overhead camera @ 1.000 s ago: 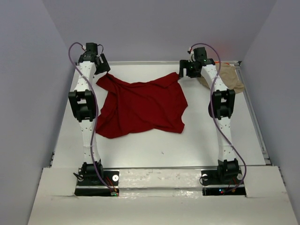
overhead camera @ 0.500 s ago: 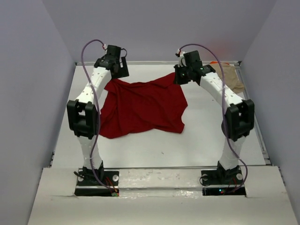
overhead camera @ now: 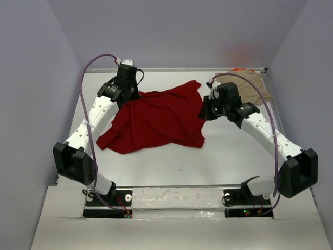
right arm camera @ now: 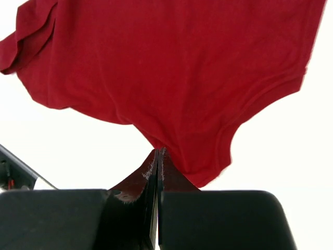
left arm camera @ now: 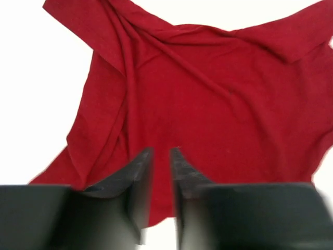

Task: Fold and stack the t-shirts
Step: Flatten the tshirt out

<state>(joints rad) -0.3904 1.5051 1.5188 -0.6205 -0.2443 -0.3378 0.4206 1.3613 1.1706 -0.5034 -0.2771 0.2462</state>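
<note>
A large, plain dark red cloth t-shirt [overhead camera: 156, 117] lies rumpled and spread out across the middle of the white tabletop [overhead camera: 182, 166]. At its right edge, the right gripper [right arm camera: 157, 153] is shut and empty above the red cloth, which lies on the table below its fingertips. Farther back, the left gripper [left arm camera: 161, 151] sits at the shirt's far left corner, its jaws narrowly apart over the fabric; whether they grasp any cloth I cannot tell. In the far right corner lies a crumpled tan cloth t-shirt [overhead camera: 252, 86], with a sliver of bright orange fabric [overhead camera: 238, 69] just behind it.
</note>
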